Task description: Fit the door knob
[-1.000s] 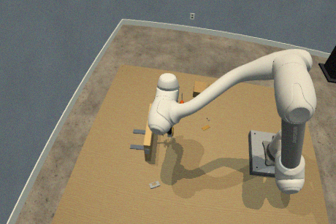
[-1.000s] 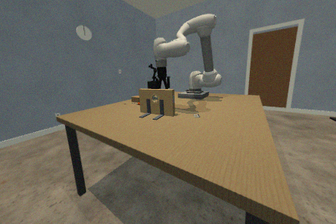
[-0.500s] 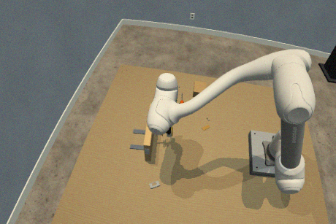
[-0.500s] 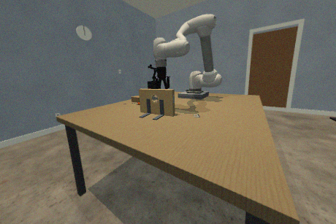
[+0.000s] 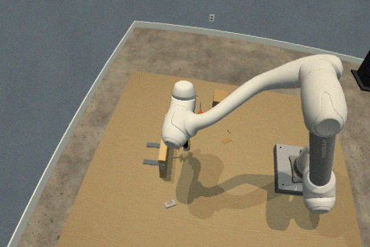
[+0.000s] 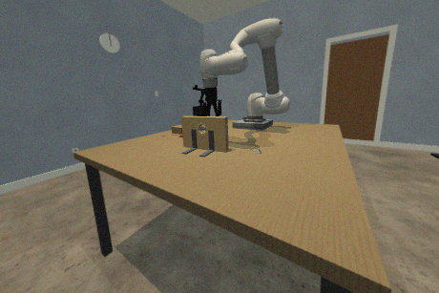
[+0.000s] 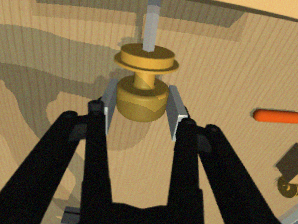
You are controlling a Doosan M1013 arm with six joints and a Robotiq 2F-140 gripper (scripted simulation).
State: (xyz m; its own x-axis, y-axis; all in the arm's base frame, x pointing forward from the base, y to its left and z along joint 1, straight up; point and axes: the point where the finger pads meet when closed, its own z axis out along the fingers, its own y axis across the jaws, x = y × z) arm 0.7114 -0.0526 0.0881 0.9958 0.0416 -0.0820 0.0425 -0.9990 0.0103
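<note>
My gripper [image 7: 142, 92] is shut on the brass knob [image 7: 142, 102], with one finger at each side of its round grip. The knob's round plate [image 7: 147, 61] lies beyond the fingers, and its grey square spindle [image 7: 151, 30] points away from them toward the board, its far end at the view's top edge. The upright wooden board [image 5: 162, 150] [image 6: 217, 130] [image 7: 260, 6] stands on dark feet. The round latch [image 6: 202, 129] shows in the board's far face. The gripper is on the robot's side of the board. Whether the spindle tip is in the socket cannot be told.
An orange-handled tool [image 7: 277, 116] [image 5: 200, 112] and a wooden block [image 5: 218, 96] lie beyond the arm. A small orange plate [image 5: 227, 141] lies toward the robot's base [image 5: 283, 170]. A small light plate [image 5: 170, 203] [image 6: 257, 151] lies off the board's other end.
</note>
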